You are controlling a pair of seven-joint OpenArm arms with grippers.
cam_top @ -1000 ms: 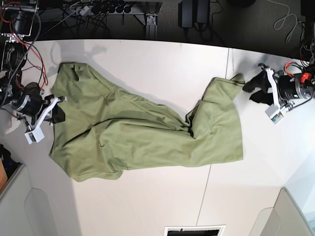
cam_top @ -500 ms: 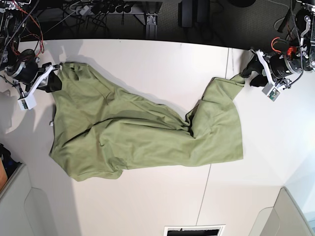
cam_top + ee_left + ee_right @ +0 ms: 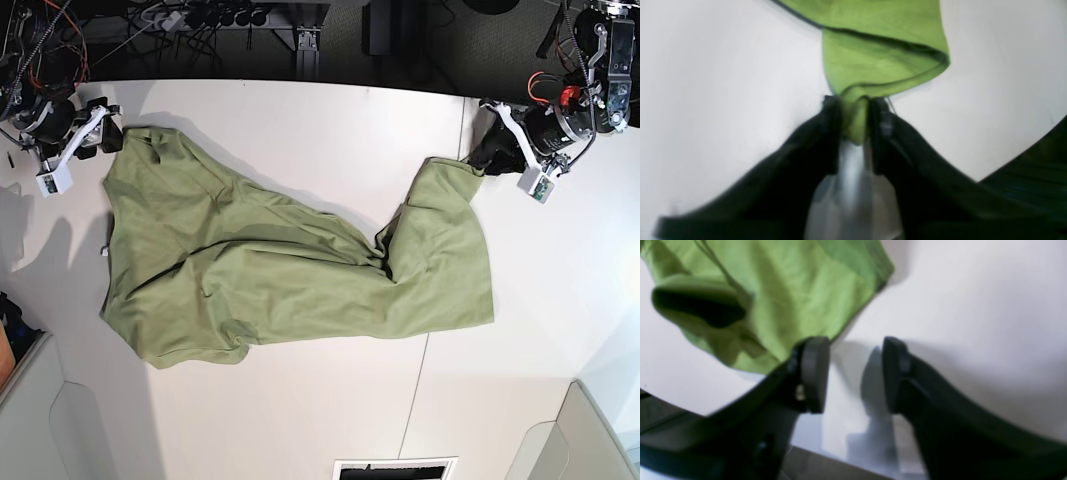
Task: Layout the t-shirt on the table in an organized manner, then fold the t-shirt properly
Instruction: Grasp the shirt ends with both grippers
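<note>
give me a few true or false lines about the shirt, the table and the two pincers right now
1. The left pincer is clamped on a bunched corner of the shirt. True.
2. The right pincer is holding cloth too. False: its jaws stand apart with only bare table between them, and the shirt lies beside one finger.
3. The shirt is folded into a neat rectangle. False: it sprawls wrinkled across the table, with a bunched crease near its middle.
4. The pincers are at opposite ends of the shirt, near the table's far edge. True.
5. A second cloth lies on the table. False: the green shirt is the only one.
</note>
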